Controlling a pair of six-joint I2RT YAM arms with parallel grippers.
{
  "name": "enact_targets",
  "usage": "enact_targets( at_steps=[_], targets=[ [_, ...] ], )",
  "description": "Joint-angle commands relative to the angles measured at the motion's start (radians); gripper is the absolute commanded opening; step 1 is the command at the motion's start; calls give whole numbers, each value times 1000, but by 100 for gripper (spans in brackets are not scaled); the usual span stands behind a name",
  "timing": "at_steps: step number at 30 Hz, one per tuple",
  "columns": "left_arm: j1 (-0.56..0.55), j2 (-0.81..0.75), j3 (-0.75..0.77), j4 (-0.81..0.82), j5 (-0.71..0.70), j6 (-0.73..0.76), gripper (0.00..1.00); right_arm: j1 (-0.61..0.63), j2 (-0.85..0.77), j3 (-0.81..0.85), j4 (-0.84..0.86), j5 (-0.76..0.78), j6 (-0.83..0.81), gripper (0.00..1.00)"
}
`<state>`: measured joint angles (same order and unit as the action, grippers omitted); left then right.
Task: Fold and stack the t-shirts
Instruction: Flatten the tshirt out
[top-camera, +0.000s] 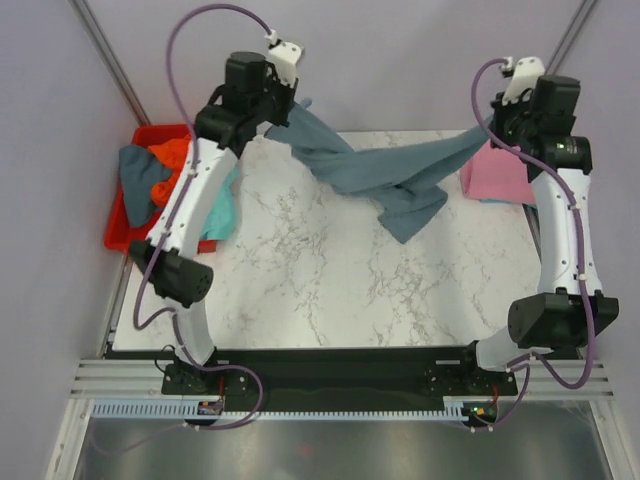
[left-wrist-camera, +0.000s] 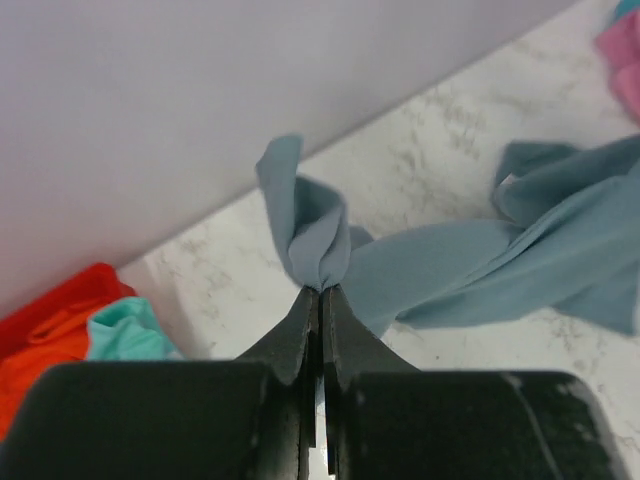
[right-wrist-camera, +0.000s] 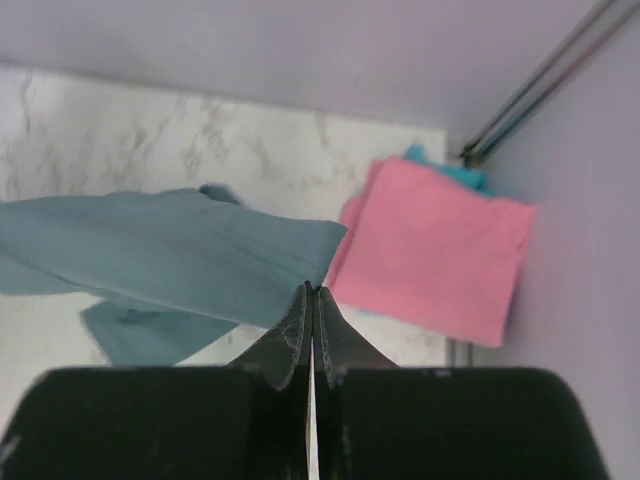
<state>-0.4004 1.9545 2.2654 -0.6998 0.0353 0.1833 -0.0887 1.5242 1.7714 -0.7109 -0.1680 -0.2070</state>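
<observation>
Over marble table (top-camera: 300, 290), both arms reach far, left claw (left-wrist-camera: 320, 291) and right claw (right-wrist-camera: 311, 290) clamped on slate shirt (top-camera: 385, 172).

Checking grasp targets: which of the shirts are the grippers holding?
The slate blue-grey shirt, stretched between the left gripper and right gripper. The pink shirt lies folded at far right; the others are bunched at the red bin.
</observation>
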Motion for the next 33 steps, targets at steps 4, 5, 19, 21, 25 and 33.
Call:
enact_targets(
  at_steps=[4, 5, 19, 21, 25, 33],
  targets=[
    [9, -247, -75, -43, 72, -7, 2, -60, -30, 155, 91, 20, 92, 0],
    [9, -267, -101, -47, 86, -4, 2, -60, -42, 139, 88, -17, 99, 0],
    [21, -359, -288, -146, 232, -80, 2, -59, -340, -101, 42, -243, 34, 0],
    [34, -263, -261, -130, 164, -77, 2, -57, -364, -93, -4, -255, 24, 0],
    [57, -59, -141, -165, 66, -59, 92, -57, -417, -118, -74, -280, 14, 0],
    [61, -201, -510, -153, 124, -165, 94, -57, -467, -193, -91, -272, 41, 0]
  ],
)
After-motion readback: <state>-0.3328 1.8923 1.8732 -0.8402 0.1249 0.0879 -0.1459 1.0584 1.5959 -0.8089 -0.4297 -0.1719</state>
